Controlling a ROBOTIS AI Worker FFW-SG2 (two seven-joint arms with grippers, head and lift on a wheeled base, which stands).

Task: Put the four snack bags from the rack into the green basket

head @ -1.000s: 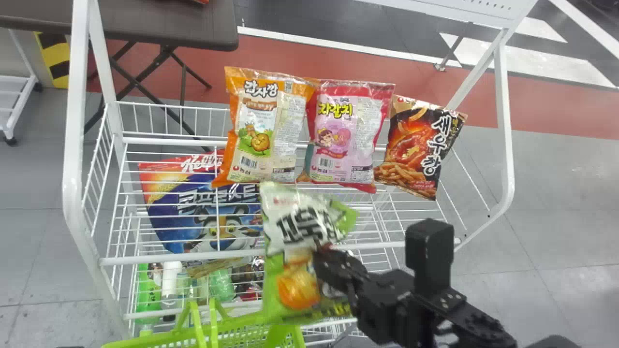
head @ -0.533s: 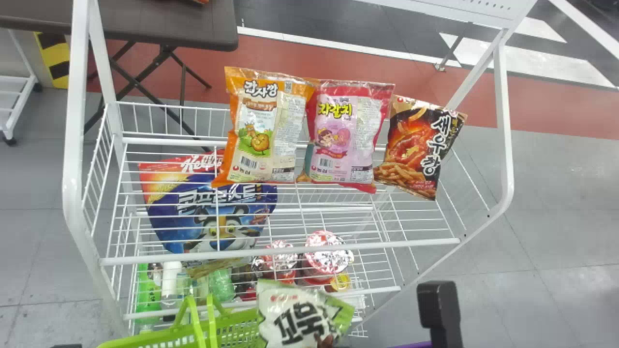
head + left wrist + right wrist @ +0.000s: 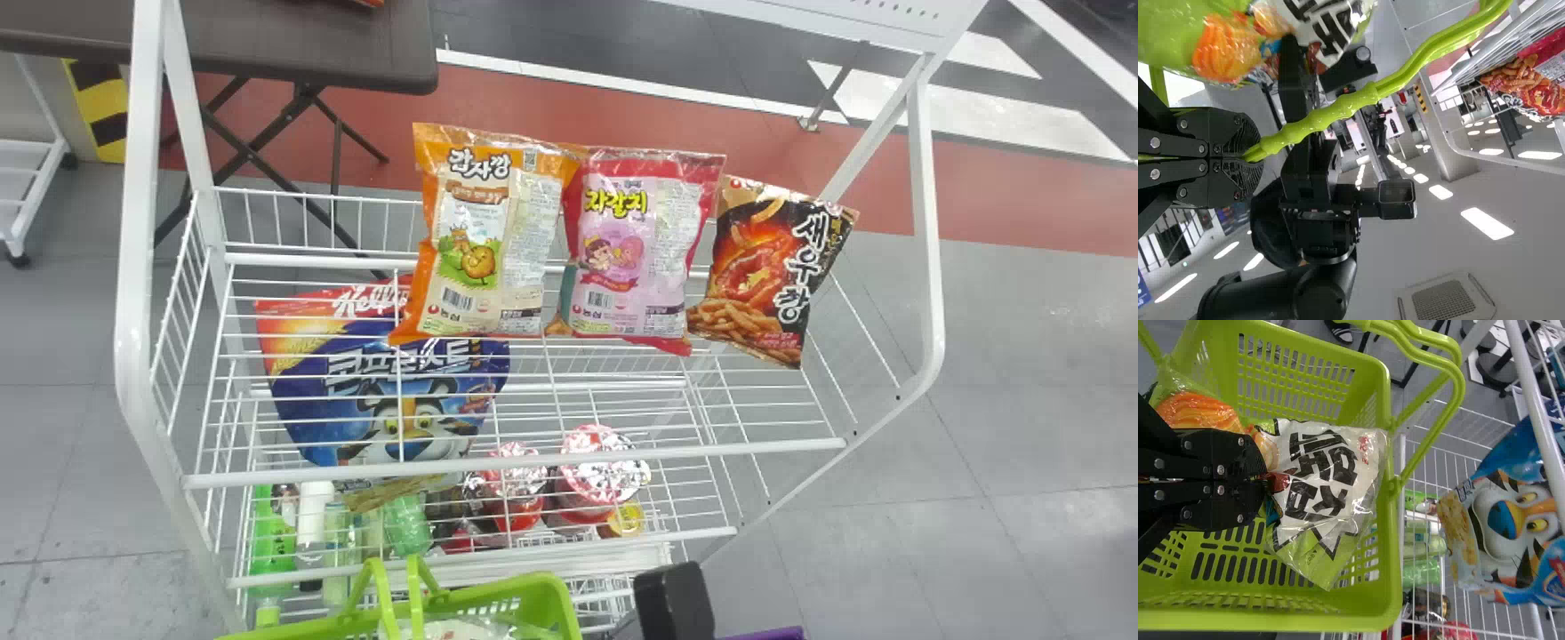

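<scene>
Our left pincer (image 3: 1253, 155) is shut tight around the green basket's handle (image 3: 1358, 100). On the rack (image 3: 498, 468) we see a blue cereal bag (image 3: 307, 404) (tiger and all), then an orange bag (image 3: 529, 231), a pink bag (image 3: 658, 222) and a tilted dark bag (image 3: 747, 258), each boldly lettered. Our right pincer (image 3: 1261, 480) clamps the black-lettered, green-and-white bag (image 3: 1361, 473) inside the basket (image 3: 1391, 553).

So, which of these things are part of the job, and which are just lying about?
Part of the job:
- green basket, its handle in the left gripper
- green-and-white bag, in the right gripper
- orange bag, pink bag, black bag
- white rack

Apparently just there:
- blue cereal bag
- green bottle
- lidded cups
- dark table
</scene>
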